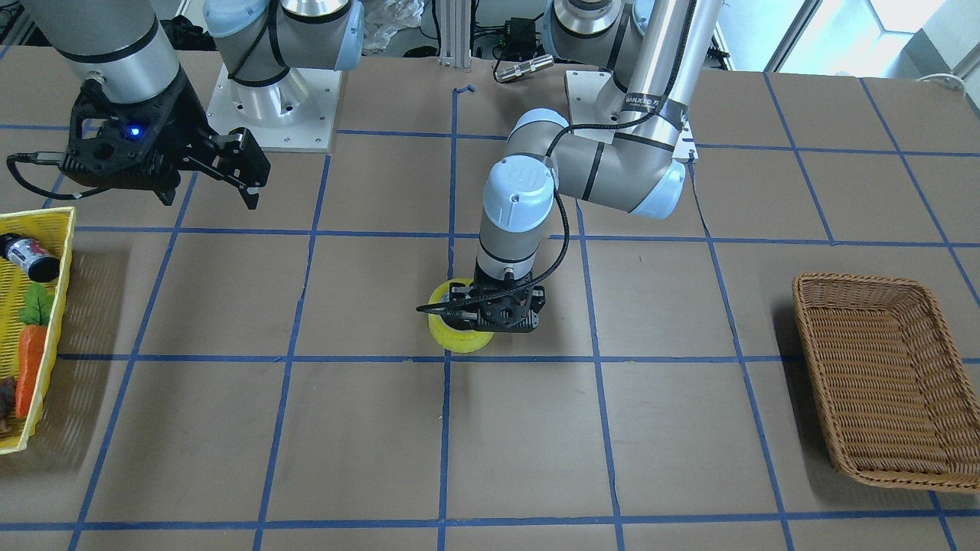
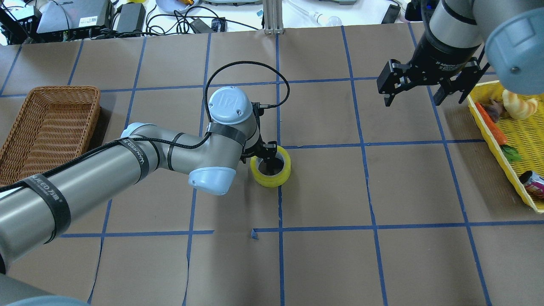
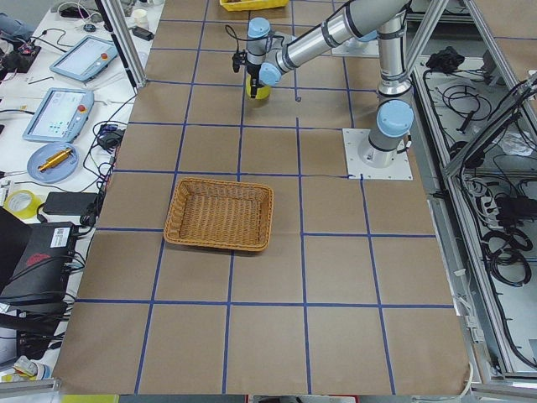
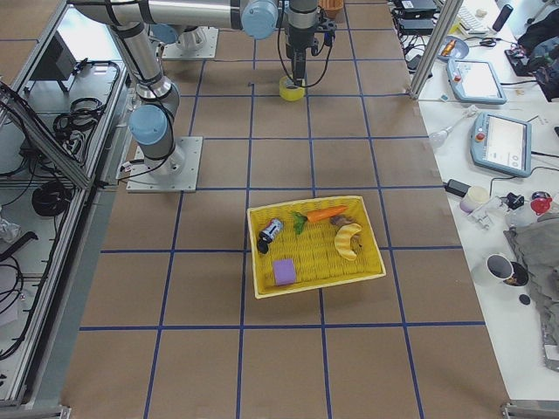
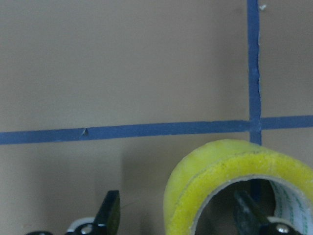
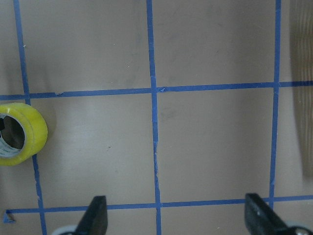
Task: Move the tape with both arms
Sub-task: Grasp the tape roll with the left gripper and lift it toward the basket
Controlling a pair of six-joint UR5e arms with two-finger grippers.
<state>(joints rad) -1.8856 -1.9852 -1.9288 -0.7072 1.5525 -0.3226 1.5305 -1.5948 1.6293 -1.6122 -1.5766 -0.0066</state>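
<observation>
Looming closest in the overhead view, the left arm point(image 2: 106, 170) sweeps in from the lower corner and bends down over the middle of the brown worktop point(image 2: 382, 255). Its partner, the right arm point(image 2: 450, 25), hangs high at the far right, beside the yellow basket point(image 2: 522, 140) that holds a carrot and a few other odds and ends. At the opposite end sits the wicker basket point(image 2: 51, 123), with nothing in it.

Next down in size, the right gripper point(image 2: 412, 97) is released. Its wrist camera shows both fingers spread wide over bare paper, with nothing between them. The left gripper point(image 2: 260, 156) points straight down and is also unclenched. One finger sits inside the roll's hole and the other stands outside the wall with a visible gap, so nothing is grasped yet.

Smallest is the tape point(image 2: 272, 180). It appears to lie flat on the worktop beside a crossing of blue grid lines, roughly midway between the two baskets.

The coming move turns on that straddle. The roll's axis runs vertically (hole facing up), and its wall nearest the robot's left stands between the left jaws. I judge that a plain squeeze would pinch that wall. The left arm is right at the roll, while the right one is well apart from it.
</observation>
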